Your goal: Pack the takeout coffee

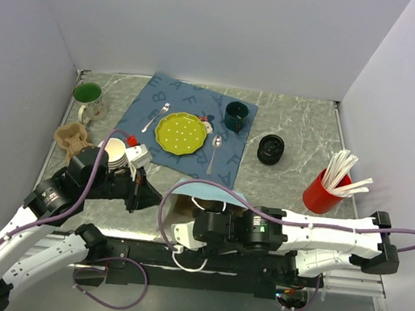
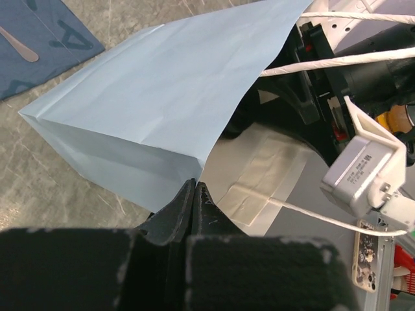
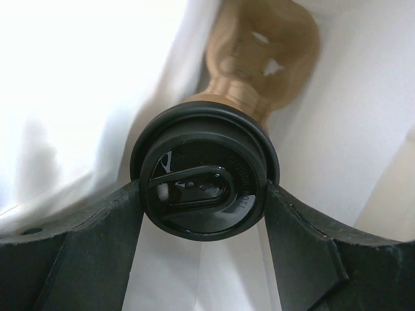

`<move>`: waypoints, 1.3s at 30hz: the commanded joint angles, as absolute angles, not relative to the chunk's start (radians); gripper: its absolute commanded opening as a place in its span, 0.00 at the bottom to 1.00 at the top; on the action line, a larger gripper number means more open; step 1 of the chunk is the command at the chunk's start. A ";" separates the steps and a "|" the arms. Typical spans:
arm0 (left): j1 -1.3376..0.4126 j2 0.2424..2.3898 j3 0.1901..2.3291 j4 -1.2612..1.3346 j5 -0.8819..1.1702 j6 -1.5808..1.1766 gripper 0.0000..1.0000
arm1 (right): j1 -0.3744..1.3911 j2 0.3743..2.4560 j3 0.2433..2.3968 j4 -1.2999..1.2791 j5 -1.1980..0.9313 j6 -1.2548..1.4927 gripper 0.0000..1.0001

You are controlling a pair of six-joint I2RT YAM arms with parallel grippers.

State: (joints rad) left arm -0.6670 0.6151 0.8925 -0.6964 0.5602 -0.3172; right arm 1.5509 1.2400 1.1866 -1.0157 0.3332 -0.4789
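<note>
The takeout coffee (image 3: 204,172), a brown paper cup with a round black lid, sits between my right gripper's (image 3: 204,194) two fingers, which press on the lid's sides. It is held inside a light blue paper bag (image 1: 209,192), above a brown pulp carrier (image 3: 262,52) deeper in the bag. In the top view the cup and the right fingers are hidden by the bag. My left gripper (image 2: 194,184) is shut on the edge of the bag (image 2: 155,110) at its mouth, and it shows in the top view (image 1: 138,190) just left of the bag.
A stack of lidless cups (image 1: 116,153) and a brown carrier (image 1: 71,138) stand behind the left arm. A blue mat holds a yellow plate (image 1: 180,132) and a dark green mug (image 1: 236,116). Black lids (image 1: 270,148) and a red cup of stirrers (image 1: 326,190) stand at the right.
</note>
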 commanded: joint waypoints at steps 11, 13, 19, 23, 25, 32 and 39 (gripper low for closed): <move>-0.667 0.634 0.923 -0.669 0.610 -0.290 0.01 | 1.493 1.333 1.147 -1.000 0.348 -0.519 0.25; -0.667 0.637 0.923 -0.683 0.609 -0.287 0.01 | 1.483 1.338 1.147 -0.991 0.363 -0.518 0.25; -0.667 0.638 0.927 -0.683 0.614 -0.296 0.01 | 1.471 1.339 1.115 -0.969 0.417 -0.511 0.25; -0.667 0.644 0.934 -0.678 0.609 -0.305 0.01 | 1.459 1.312 1.147 -0.963 0.419 -0.491 0.25; -0.667 0.644 0.933 -0.678 0.594 -0.311 0.01 | 1.454 1.286 1.160 -0.950 0.428 -0.488 0.25; -0.667 0.640 0.920 -0.684 0.583 -0.311 0.01 | 1.442 1.227 1.170 -0.861 0.403 -0.491 0.25; -0.667 0.635 0.917 -0.681 0.604 -0.296 0.01 | 1.425 1.267 1.180 -0.763 0.367 -0.511 0.24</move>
